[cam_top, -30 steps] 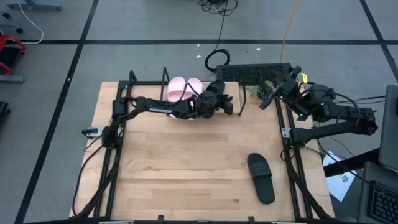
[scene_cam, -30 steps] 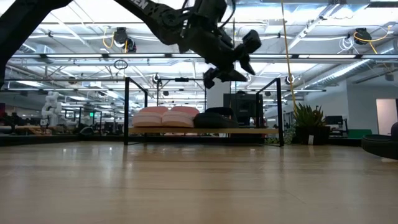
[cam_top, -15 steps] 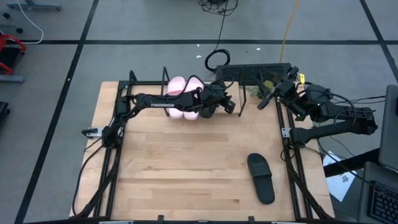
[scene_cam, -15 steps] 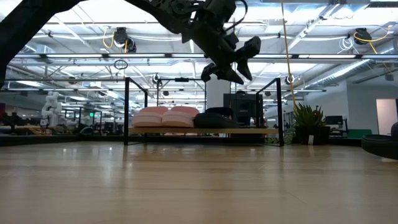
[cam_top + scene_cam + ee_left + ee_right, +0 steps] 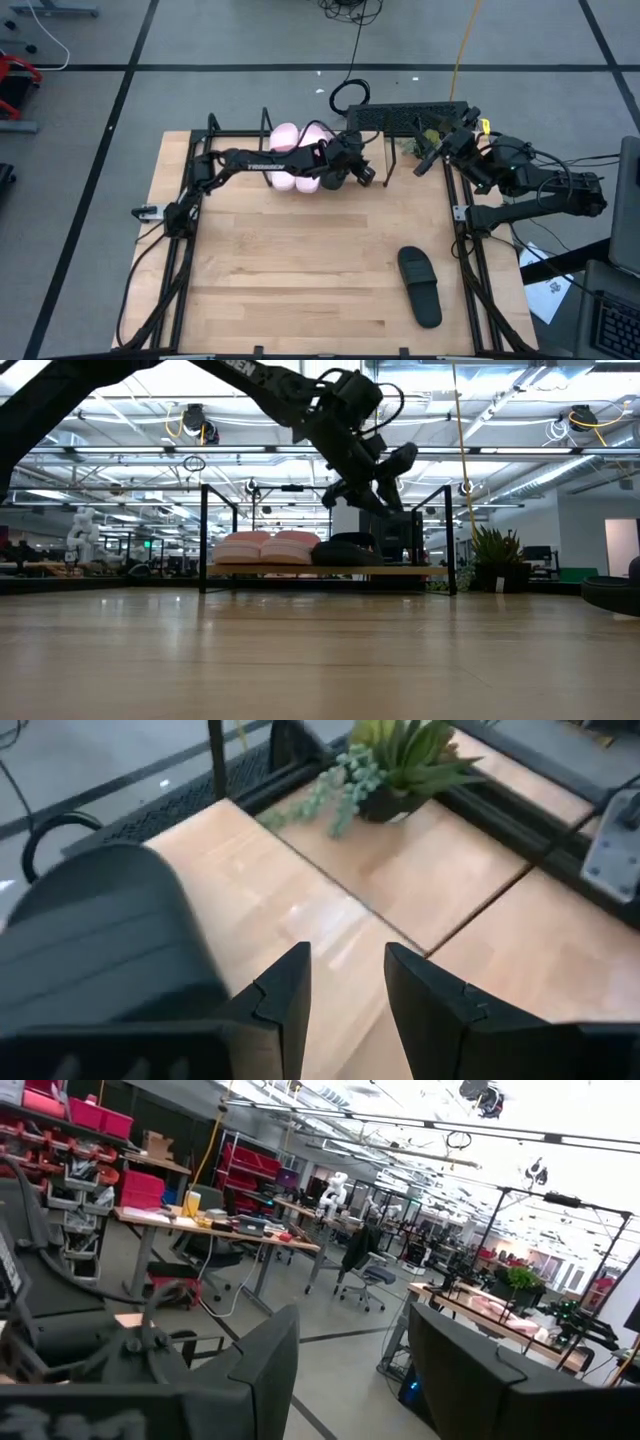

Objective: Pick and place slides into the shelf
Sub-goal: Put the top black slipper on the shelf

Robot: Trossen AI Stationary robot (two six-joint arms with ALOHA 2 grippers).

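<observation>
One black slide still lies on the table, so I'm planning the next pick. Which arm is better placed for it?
Probably the right. The black slide lies on the table's right side, near the right arm's base. The right claw waits raised at the far right edge; the left claw, open, hangs by the shelf.

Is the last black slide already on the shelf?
No: in the high view one black slide lies on the tabletop near the right arm, well away from the shelf at the far edge.
</observation>
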